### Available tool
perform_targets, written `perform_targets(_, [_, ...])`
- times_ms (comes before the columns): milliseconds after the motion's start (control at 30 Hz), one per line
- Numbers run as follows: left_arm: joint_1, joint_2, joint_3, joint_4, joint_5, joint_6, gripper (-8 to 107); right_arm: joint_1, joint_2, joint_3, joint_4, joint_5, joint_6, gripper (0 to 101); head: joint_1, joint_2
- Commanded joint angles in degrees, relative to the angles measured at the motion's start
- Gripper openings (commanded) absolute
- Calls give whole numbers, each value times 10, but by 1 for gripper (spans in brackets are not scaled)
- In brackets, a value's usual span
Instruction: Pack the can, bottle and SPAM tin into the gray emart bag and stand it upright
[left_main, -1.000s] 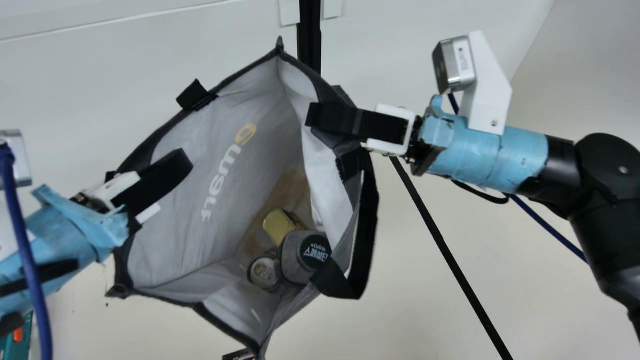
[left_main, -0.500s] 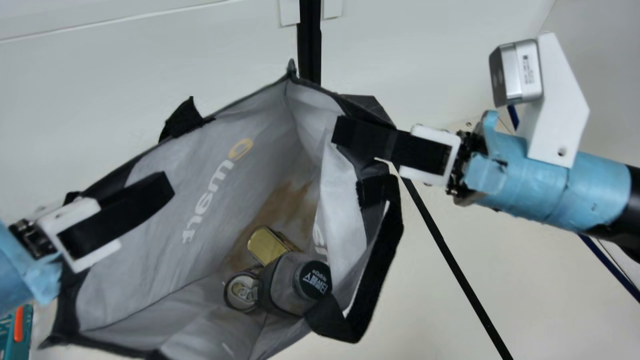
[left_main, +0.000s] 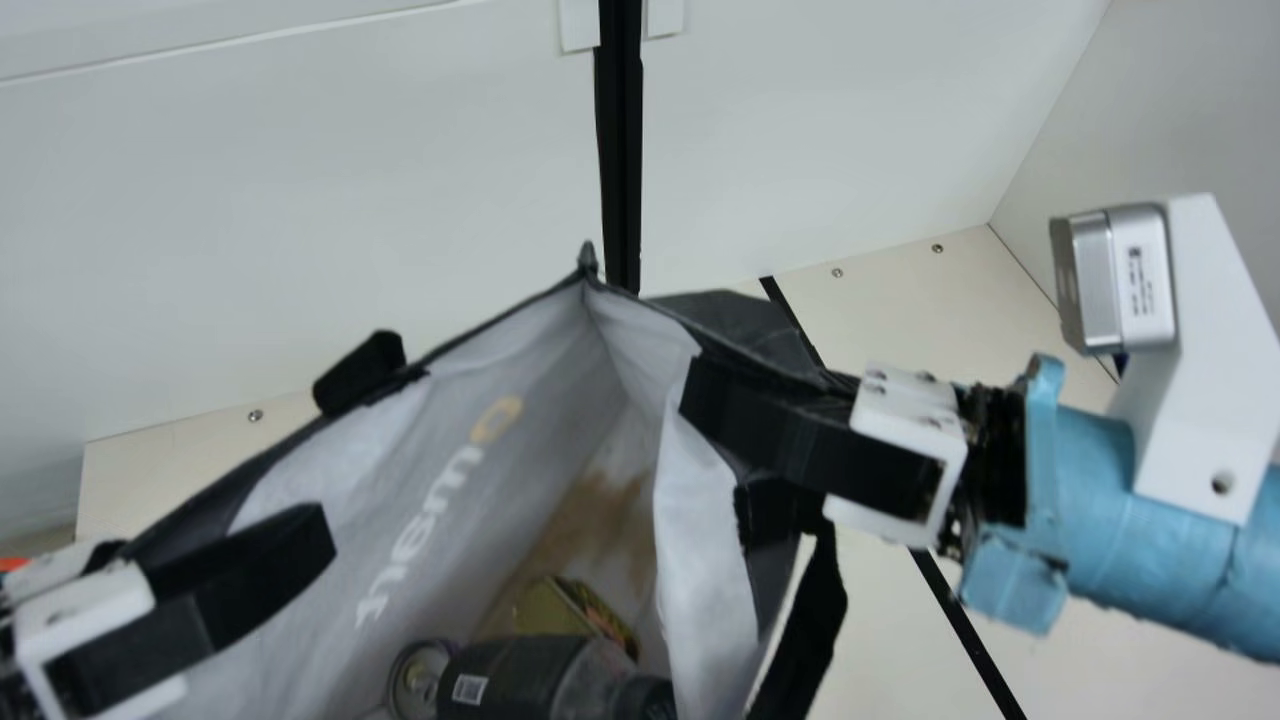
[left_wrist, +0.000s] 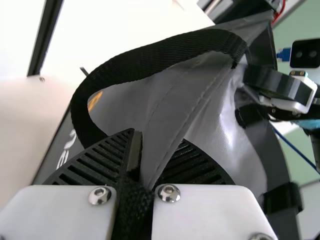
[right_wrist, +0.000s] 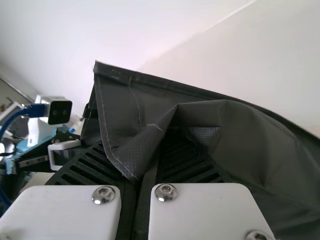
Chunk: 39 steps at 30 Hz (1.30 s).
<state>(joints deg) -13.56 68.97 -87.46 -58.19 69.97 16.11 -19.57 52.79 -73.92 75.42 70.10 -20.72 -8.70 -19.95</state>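
Observation:
In the main view my left gripper (left_main: 250, 575) holds the left rim of the gray bag (left_main: 430, 480); my right gripper (left_main: 720, 410) grips the opposite rim. The bag's mouth gapes between them. Inside lie the gold-topped SPAM tin (left_main: 545, 608), the can (left_main: 418, 675) beside it, and the dark bottle (left_main: 515, 675), leaning over toward the right wall. In the left wrist view my left gripper (left_wrist: 140, 160) is shut on the bag's fabric and strap. In the right wrist view my right gripper (right_wrist: 145, 165) is shut on folded dark fabric of the bag.
A black strip crosses the cream table (left_main: 880, 330) on the right, with a white wall (left_main: 300, 200) behind. One bag handle (left_main: 810, 620) hangs at the right side. An orange item (left_main: 12, 564) shows at the left edge.
Both arms have moved toward the bottom of the main view and somewhat apart, carrying the bag along at about the same height. The bottle has tipped from nearly upright toward the right.

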Motion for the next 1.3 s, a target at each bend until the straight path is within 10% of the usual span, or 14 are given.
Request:
perform_targets(0, [-17, -5, 8, 9, -1, -5, -8, 4, -12, 1, -28, -2, 12, 0, -13, 0])
perform_targets(567, [-55, 28, 79, 50, -1, 58, -8, 34, -30, 35, -222, -2, 6, 0, -13, 0])
perform_targets(1267, [-42, 163, -24, 62, -1, 163, -8, -6, 60, 43, -172, -2, -157, 0, -13, 0])
